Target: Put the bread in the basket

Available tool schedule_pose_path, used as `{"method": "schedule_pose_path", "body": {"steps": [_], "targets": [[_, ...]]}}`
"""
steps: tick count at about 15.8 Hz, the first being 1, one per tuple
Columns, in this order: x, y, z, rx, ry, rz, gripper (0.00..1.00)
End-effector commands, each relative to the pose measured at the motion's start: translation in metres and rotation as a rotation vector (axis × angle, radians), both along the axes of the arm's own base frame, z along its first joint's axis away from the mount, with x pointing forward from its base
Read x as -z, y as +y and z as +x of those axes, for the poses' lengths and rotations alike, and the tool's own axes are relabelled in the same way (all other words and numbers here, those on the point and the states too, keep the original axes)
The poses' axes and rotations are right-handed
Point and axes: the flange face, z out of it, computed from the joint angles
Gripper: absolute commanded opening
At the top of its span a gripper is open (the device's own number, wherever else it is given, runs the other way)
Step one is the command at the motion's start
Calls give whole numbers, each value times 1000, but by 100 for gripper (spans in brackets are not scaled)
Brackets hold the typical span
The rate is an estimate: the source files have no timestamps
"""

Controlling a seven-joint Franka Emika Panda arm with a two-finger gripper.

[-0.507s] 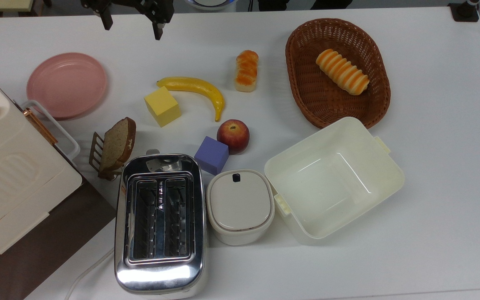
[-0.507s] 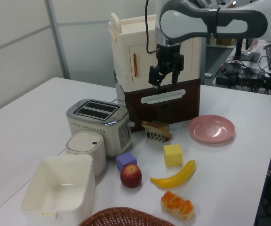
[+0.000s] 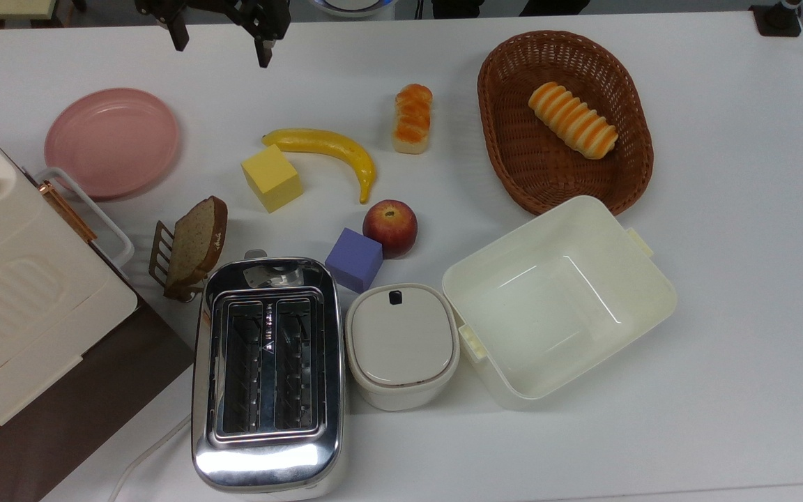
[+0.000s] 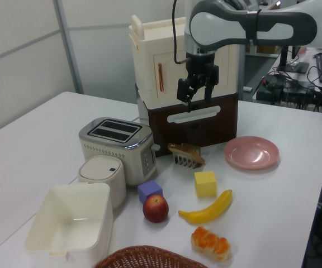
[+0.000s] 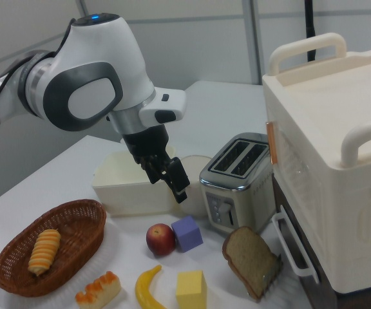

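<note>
The white table (image 3: 736,293) fills nearly the whole top view, its lower corners cut by the frame edge. At the left edge of the top view stands a large cream cabinet (image 3: 4,307) on a dark brown base, partly out of frame; in the right view it fills the right side, handle on top. The robot arm (image 5: 89,90) reaches in from the upper left of the right view, and its far end runs off the upper right of the left view. Lower centre of the top view holds the chrome toaster (image 3: 267,373), with the empty cream tub (image 3: 558,296) to its right and a small lidded cream container (image 3: 401,345) between them. The basket (image 3: 565,120) sits in the upper right of the top view with a striped roll (image 3: 572,120) inside; in the left view only its rim shows at the bottom edge. A pink plate (image 3: 111,142) lies upper left. The bread (image 3: 413,118) lies on the bare table just left of the basket, apart from it, near the banana (image 3: 332,150). Below are a yellow block (image 3: 271,177), an apple (image 3: 390,227) touching a purple block (image 3: 354,259), and a toast slice (image 3: 196,240) leaning in a rack that it largely hides. The gripper (image 3: 224,43) hangs at the top edge of the top view, its upper part cut off, fingers spread and holding nothing, well away from the bread.
</note>
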Motion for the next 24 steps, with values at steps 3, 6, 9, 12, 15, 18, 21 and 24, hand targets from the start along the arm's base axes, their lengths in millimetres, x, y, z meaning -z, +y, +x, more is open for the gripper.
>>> {"method": "schedule_pose_path", "body": {"steps": [3, 6, 9, 12, 15, 18, 21, 24], "targets": [[-7, -4, -6, -5, 10, 26, 100], [-5, -1, -6, -46, 16, 24, 100], [1, -1, -8, -89, 44, 26, 100], [1, -3, -11, -84, 75, 32, 100], [4, -1, -7, -78, 94, 30, 100], [5, 0, -8, -72, 97, 32, 100], [6, -2, -9, -72, 108, 34, 100], [8, 2, -9, -83, 111, 34, 100]]}}
